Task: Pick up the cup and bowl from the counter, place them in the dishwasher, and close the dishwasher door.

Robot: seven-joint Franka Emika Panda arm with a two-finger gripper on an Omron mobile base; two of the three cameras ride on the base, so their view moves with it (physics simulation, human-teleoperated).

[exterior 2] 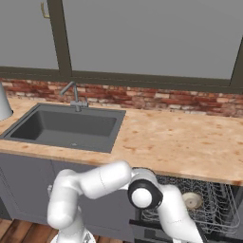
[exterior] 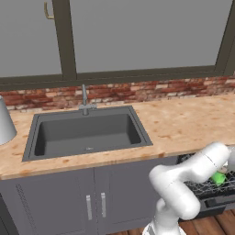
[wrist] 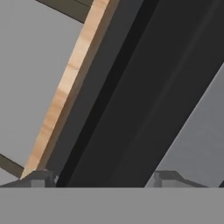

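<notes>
The green cup [exterior: 218,178] sits in the dishwasher's wire rack [exterior: 215,187], just beyond my forearm. The beige bowl [exterior 2: 191,200] lies in the same rack [exterior 2: 213,204] under the counter [exterior 2: 180,137]. My arm bends down to the lower right, toward the dishwasher front. In the hand view my gripper [wrist: 104,181] is open, its fingertips [wrist: 37,179] set wide apart with nothing between them. It is right up against a flat dark grey panel with a black edge, the dishwasher door [wrist: 144,96]. The counter's wood edge [wrist: 65,87] runs slantwise beside the door.
A dark grey sink [exterior: 87,133] with a faucet [exterior: 84,98] is set in the counter [exterior: 183,124] against the brick wall. A pale grey cone-shaped vessel [exterior: 5,124] stands at the far left. Handled grey cabinet doors [exterior: 92,202] lie left of the dishwasher.
</notes>
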